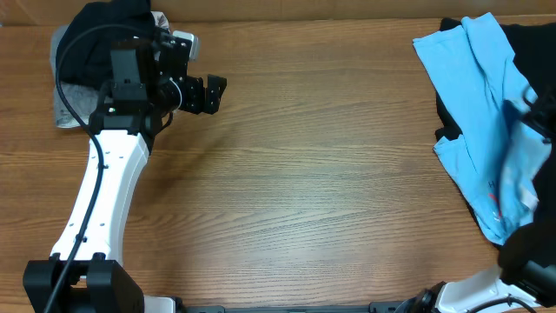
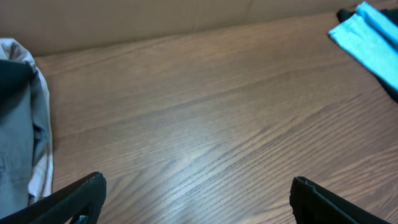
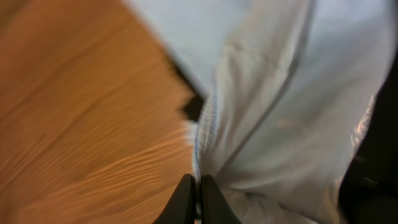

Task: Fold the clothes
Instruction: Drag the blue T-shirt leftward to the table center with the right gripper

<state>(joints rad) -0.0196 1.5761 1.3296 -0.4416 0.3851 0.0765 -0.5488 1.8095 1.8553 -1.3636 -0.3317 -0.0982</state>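
The light blue T-shirt (image 1: 483, 113) hangs bunched at the table's right edge, with red-and-white lettering low on it. It lies over a loose black garment (image 1: 532, 43). In the right wrist view my right gripper (image 3: 199, 186) is shut on a hem of the T-shirt (image 3: 280, 93), with the black garment (image 3: 373, 177) behind. My left gripper (image 1: 215, 92) is open and empty above bare wood at the far left. In the left wrist view its jaws (image 2: 196, 190) are spread wide and the T-shirt (image 2: 367, 31) lies far off.
A pile of grey and black cloth (image 1: 71, 91) lies at the back left corner behind the left arm; it also shows in the left wrist view (image 2: 22, 124). The wooden table (image 1: 313, 174) stretches between the two piles. A cardboard wall (image 2: 155, 15) backs the table.
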